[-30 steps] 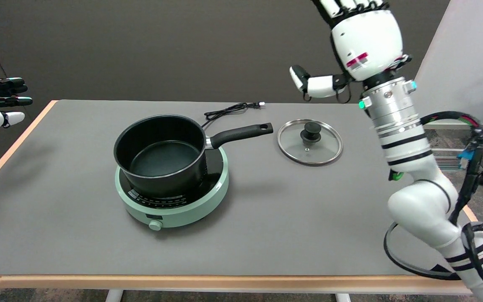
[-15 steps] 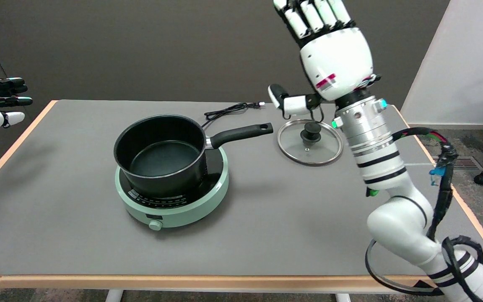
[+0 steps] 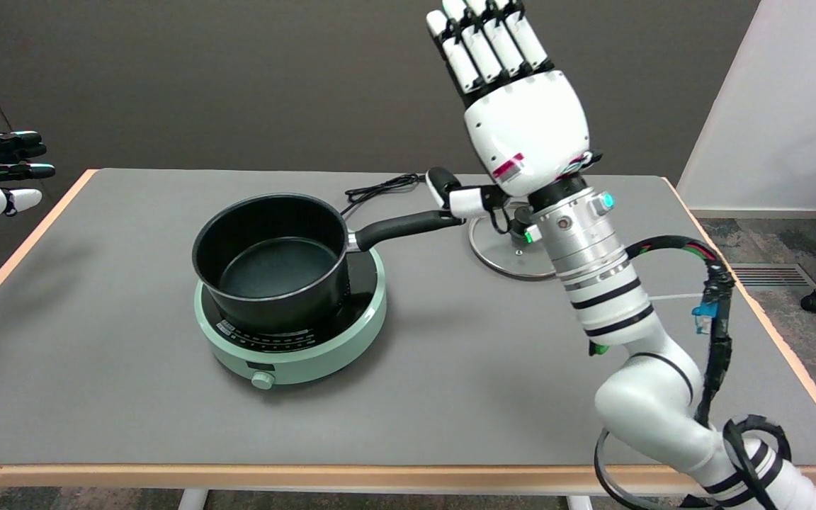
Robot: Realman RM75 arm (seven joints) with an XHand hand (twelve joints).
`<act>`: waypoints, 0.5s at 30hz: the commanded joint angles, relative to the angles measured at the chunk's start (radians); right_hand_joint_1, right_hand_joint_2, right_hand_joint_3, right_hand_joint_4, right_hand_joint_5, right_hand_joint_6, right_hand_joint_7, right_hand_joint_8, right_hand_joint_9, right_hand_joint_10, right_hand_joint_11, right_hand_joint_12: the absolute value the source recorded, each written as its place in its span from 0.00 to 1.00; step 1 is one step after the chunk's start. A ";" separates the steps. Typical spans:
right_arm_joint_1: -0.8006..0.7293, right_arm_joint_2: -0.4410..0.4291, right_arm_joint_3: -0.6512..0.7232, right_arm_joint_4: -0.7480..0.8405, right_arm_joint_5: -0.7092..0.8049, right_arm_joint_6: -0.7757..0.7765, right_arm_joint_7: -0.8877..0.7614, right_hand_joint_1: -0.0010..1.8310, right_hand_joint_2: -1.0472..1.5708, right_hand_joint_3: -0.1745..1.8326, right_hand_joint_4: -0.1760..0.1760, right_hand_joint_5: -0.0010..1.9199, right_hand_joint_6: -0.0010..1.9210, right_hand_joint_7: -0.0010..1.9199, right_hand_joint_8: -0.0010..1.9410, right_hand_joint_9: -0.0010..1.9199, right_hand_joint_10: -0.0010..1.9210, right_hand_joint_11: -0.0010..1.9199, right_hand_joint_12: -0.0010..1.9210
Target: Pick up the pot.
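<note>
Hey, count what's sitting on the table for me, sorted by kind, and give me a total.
Pots: 1, the black pot on the cooker.
Cookers: 1, the green induction cooker.
Lids: 1, the glass lid, partly behind the robot hand.
Power cords: 1, the black cord.
Total: 4

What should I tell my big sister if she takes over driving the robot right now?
Right hand: open, holding nothing, fingers straight and pointing up, raised above the table near the end of the pot's handle. Whether the thumb touches the handle cannot be told.
Pot: sits on the green cooktop, uncovered, handle pointing right.
Glass lid: flat on the table, right of the handle, partly hidden behind the wrist.
Done: nothing gripped yet.
Left: wrap the hand around the handle, close, lift the pot.
</note>
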 commanded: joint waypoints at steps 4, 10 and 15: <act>-0.003 -0.036 -0.112 -0.003 0.002 -0.017 -0.058 0.47 0.53 0.54 0.29 0.07 0.11 0.03 0.07 0.01 0.05 0.00 0.08; -0.013 -0.057 -0.149 0.001 0.028 -0.037 -0.139 0.52 0.44 0.53 0.24 0.08 0.11 0.05 0.08 0.04 0.07 0.03 0.10; -0.028 -0.061 -0.165 -0.004 0.063 -0.031 -0.170 0.55 0.36 0.53 0.20 0.09 0.12 0.07 0.09 0.06 0.08 0.05 0.10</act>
